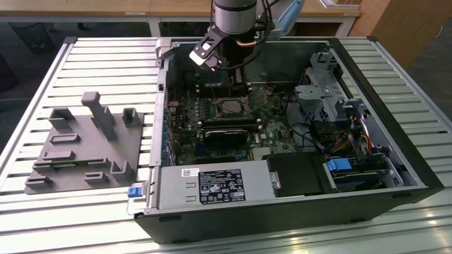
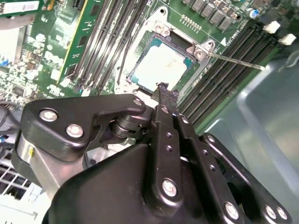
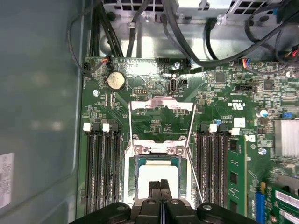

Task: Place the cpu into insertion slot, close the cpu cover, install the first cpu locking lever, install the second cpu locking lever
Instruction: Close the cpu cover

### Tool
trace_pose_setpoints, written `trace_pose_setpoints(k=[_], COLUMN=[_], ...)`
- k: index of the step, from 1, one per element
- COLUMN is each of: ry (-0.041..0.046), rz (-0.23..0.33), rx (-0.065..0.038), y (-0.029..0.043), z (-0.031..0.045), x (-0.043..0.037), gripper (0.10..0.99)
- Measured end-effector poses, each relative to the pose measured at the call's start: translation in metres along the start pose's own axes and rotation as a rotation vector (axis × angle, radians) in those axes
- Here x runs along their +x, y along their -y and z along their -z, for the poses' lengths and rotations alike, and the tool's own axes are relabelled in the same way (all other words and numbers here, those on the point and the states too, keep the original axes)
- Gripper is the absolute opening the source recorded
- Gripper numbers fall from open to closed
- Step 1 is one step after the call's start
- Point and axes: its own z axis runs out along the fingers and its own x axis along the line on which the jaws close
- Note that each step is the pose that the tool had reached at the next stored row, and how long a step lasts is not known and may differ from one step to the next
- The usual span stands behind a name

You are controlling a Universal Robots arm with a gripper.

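Cpu (image 3: 157,171) seated in insertion slot (image 3: 136,179); cpu cover (image 3: 156,149) open; locking lever (image 2: 236,60) unlatched; gripper (image 3: 160,183) closed, empty.

On my screen the cpu (image 3: 158,171) reads silvery-grey, the circuit board (image 3: 159,123) green with black memory slots (image 3: 100,163), my tool (image 3: 160,184) black, the table (image 1: 106,58) pale silver striped with dark gaps, the fixture block (image 1: 84,143) plain grey.

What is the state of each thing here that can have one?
cpu: seated, silvery top up.
cpu cover: open, raised away from the cpu.
locking lever: not latched, its rod sticks out from the cover.
gripper: shut, empty, above the cpu.
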Motion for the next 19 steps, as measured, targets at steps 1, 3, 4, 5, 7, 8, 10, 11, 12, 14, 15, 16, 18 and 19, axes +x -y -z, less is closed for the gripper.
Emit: trace_pose_setpoints(k=[1, 3, 4, 5, 7, 8, 10, 11, 12, 14, 15, 16, 18, 19], ry=[-0.0001, 0.0, 0.0, 0.0, 0.0001, 0.0, 0.0, 0.0, 0.0001, -0.0002, -0.0005, -0.0003, -0.0003, -0.0002], rz=[0.0, 0.0, 0.0, 0.0, 0.0, 0.0, 0.0, 0.0, 0.0, 0.0, 0.0, 0.0, 0.0, 0.0], rx=[0.0, 0.0, 0.0, 0.0, 0.0, 0.0, 0.0, 0.0, 0.001, 0.005, 0.007, 0.01, 0.013, 0.013], y=[-0.0003, -0.0008, -0.0011, -0.0014, -0.002, -0.0023, -0.0029, -0.0031, -0.0033, -0.0037, -0.0037, -0.0038, -0.0038, -0.0038], z=[0.0034, 0.0099, 0.0133, 0.0172, 0.0248, 0.0281, 0.0352, 0.0385, 0.0405, 0.0419, 0.042, 0.0421, 0.0421, 0.042], x=[0.0, 0.0, 0.0, 0.0, 0.0001, 0.0, 0.0, 0.0, 0.0, 0.0, -0.0004, -0.0013, -0.0034, -0.0047], gripper=[0.106, 0.106, 0.106, 0.106, 0.106, 0.106, 0.106, 0.106, 0.106, 0.106, 0.106, 0.106, 0.106, 0.106])
